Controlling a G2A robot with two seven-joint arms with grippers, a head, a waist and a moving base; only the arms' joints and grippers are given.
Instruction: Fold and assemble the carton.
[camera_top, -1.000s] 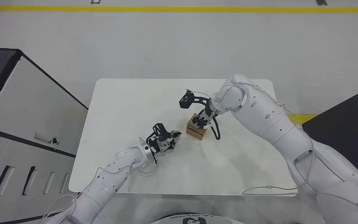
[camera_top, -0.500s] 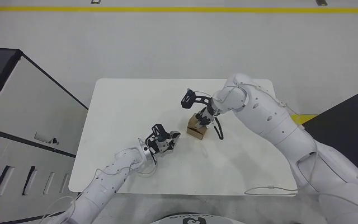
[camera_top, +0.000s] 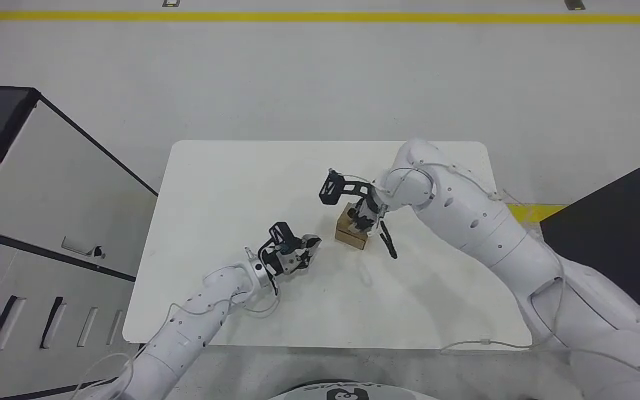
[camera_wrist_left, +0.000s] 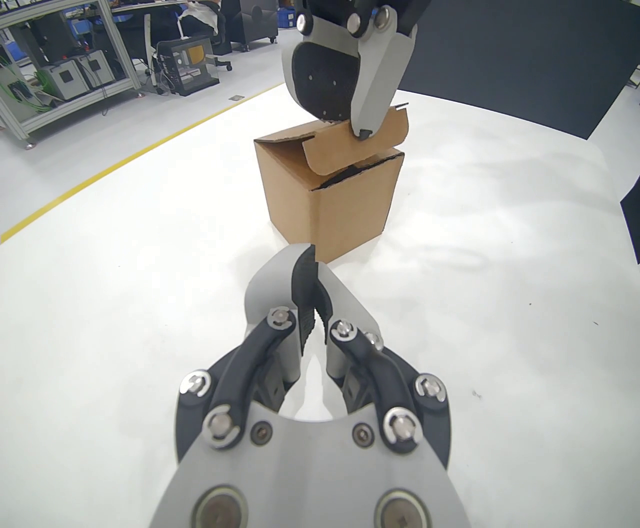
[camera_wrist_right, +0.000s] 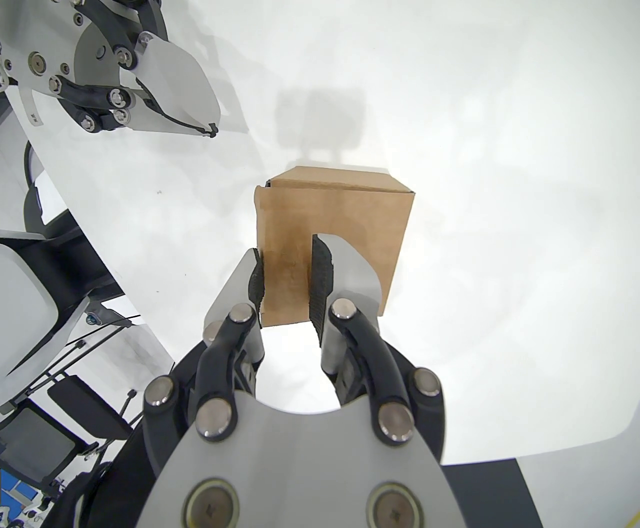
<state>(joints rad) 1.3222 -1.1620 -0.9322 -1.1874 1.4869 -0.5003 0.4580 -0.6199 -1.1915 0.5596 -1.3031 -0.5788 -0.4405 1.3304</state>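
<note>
- A small brown cardboard carton stands upright on the white bench. It is directly under the right claw and just ahead of the tips of the left claw.
- The right claw hangs over the carton's top, pointing down at it. Its two fingers are spread part way, with a curved top flap rising between them.
- The right claw's dark ribbed pad sits behind that flap. The tip of its other finger touches the flap's front face.
- In the right wrist view, brown cardboard shows across the gap between that claw's pads. One pad sits at the cardboard's edge and the other lies over it.
- The carton's top is not closed. A dark gap runs along the rim beneath the raised flap, and a second flap beside it is bent inward.
- The left claw sits low over the bench and points at a lower corner of the carton. It is near the carton but apart from it.
- The left claw's fingers are pressed together with the tips meeting, and nothing is between them.
- From above, the carton lies between the two claws. The left claw is on the side towards the robot, and the right claw comes in over the top from the far side.
- Beyond the right claw, past the bench's far edge, a yellow line crosses the pale floor.
- A black panel stands behind the right claw in the left wrist view.
</note>
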